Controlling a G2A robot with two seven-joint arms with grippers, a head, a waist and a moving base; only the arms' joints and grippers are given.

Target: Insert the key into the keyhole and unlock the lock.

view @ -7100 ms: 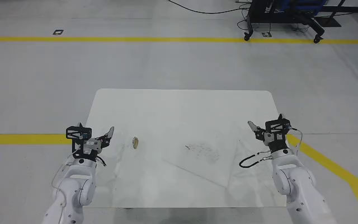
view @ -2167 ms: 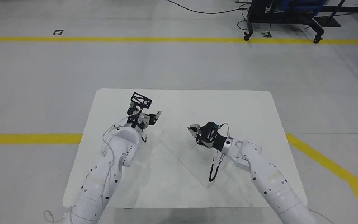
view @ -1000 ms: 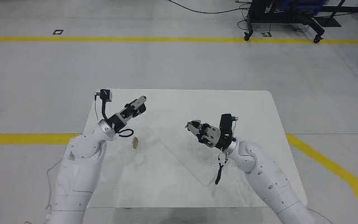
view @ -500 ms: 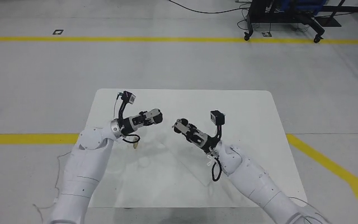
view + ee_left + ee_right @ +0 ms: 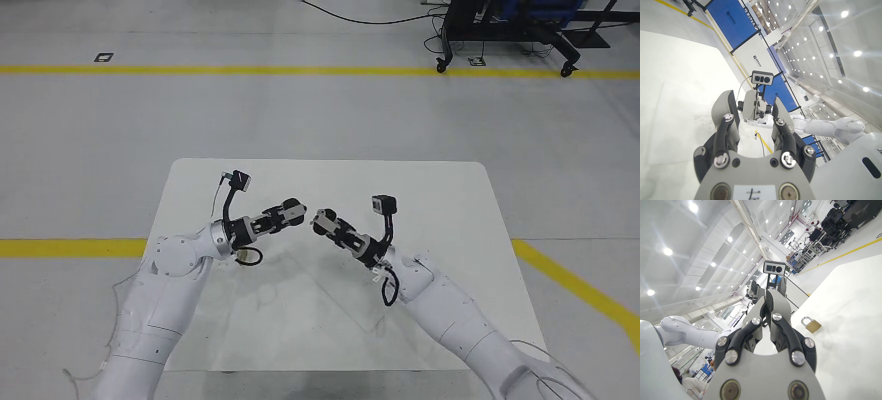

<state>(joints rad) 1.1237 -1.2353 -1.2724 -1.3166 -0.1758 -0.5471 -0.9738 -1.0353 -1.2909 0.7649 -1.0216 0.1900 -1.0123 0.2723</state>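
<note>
The left gripper (image 5: 295,210) hangs open above the table (image 5: 440,200), almost tip to tip with the right gripper (image 5: 321,220). The right one's fingers are pressed together, and I cannot tell what, if anything, they pinch. The padlock (image 5: 811,325) lies on the table with its shackle closed, apart from both grippers.

White bench (image 5: 440,200) beneath the left claw (image 5: 297,209) and right claw (image 5: 319,218); yellow floor line (image 5: 300,70) well beyond them; dark wheeled cart (image 5: 500,30) far beyond the right claw.
</note>
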